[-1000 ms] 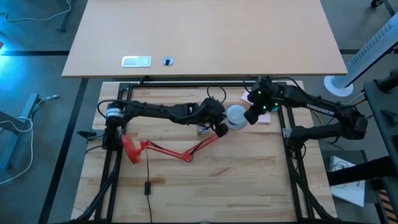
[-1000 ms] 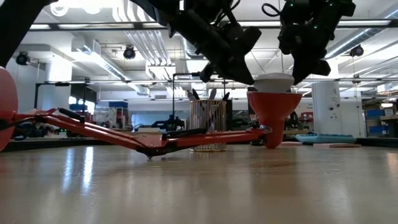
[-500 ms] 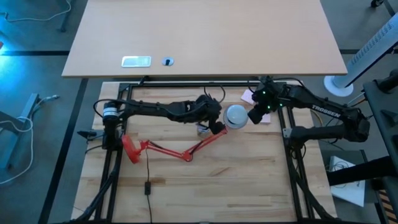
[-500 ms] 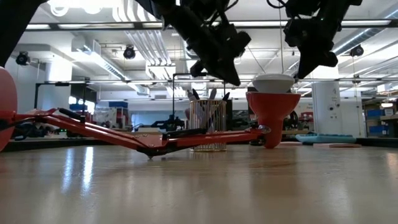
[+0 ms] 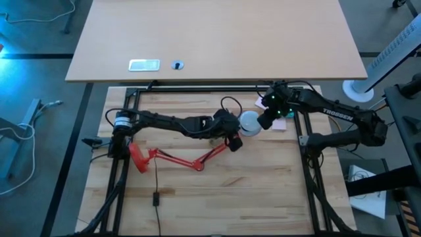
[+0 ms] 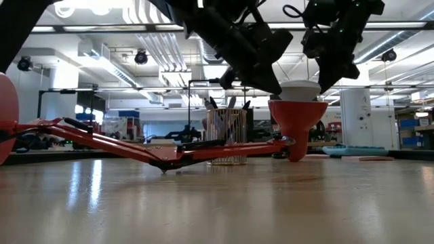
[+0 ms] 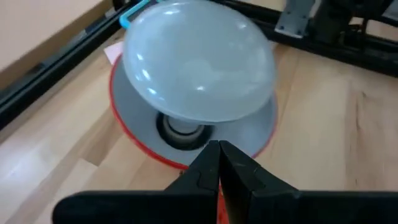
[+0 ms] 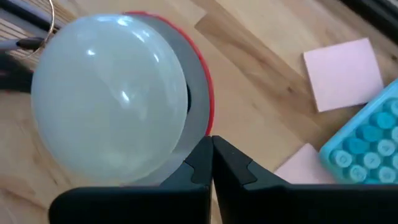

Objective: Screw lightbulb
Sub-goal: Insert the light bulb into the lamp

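The white lightbulb (image 5: 248,122) stands dome up in the upturned cone shade (image 6: 296,129) of the red desk lamp (image 5: 172,158), which lies on the table. Its neck (image 7: 180,127) sits in the socket. My left gripper (image 5: 231,140) is shut, its tips at the shade's rim on the bulb's left and near side (image 7: 217,155). My right gripper (image 5: 264,122) is shut, just right of the bulb, its tips at the shade's rim (image 8: 210,152). In the low view both grippers hang close beside the bulb's dome (image 6: 298,89). My left gripper's shut fingertips (image 7: 211,163) lie against the view of the shade's red rim (image 7: 177,163); I cannot tell whether they touch it. My right gripper's shut fingertips (image 8: 219,163) stand at the shade's grey inner rim (image 8: 200,121) beside the bulb; I cannot tell whether they touch.
A gold wire cup of pens (image 6: 227,139) stands just left of the shade, under my left arm. Pink notes (image 8: 345,71) and a blue tray (image 8: 367,140) lie right of the shade. The lamp's base (image 5: 137,158) and cord (image 5: 156,191) lie at the left.
Both grippers drew up and away from the bulb about half a second ago, the left toward the table's left, the right toward its right. Both have since come back down beside the bulb. Both stayed shut. The bulb and lamp have not moved.
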### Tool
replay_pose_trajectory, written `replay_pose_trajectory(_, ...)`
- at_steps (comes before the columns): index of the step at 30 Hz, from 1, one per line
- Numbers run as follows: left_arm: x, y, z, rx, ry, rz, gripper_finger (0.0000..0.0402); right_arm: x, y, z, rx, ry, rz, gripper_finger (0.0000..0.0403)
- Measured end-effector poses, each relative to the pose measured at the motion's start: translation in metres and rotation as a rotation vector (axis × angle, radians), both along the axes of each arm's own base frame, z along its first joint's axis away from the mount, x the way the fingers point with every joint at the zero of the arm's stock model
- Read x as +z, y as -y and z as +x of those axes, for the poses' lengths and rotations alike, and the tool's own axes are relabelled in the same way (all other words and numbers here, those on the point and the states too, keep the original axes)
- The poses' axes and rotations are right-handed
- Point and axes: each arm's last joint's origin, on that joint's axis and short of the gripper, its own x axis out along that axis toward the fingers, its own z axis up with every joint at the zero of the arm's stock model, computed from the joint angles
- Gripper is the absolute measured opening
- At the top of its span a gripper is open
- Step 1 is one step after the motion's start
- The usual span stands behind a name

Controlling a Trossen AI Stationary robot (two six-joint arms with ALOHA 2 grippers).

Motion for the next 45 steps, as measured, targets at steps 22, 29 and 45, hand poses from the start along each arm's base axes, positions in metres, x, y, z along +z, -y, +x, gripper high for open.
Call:
replay_pose_trajectory(22, 0.018, -0.001, 0.001, -0.131, -0.016, -0.063, 0.0, 0.033, -0.006, -0.009, -0.053, 0.007, -0.15, 0.0)
replay_pose_trajectory(29, 0.016, 0.001, 0.006, -0.175, 0.023, -0.08, 0.0, 0.026, 0.01, 0.006, -0.039, 0.053, -0.206, 0.0)
replay_pose_trajectory(45, 0.01, -0.022, 0.002, -0.149, -0.022, -0.018, 0.0, 0.005, 0.013, 0.012, 0.082, 0.007, -0.012, 0.0)
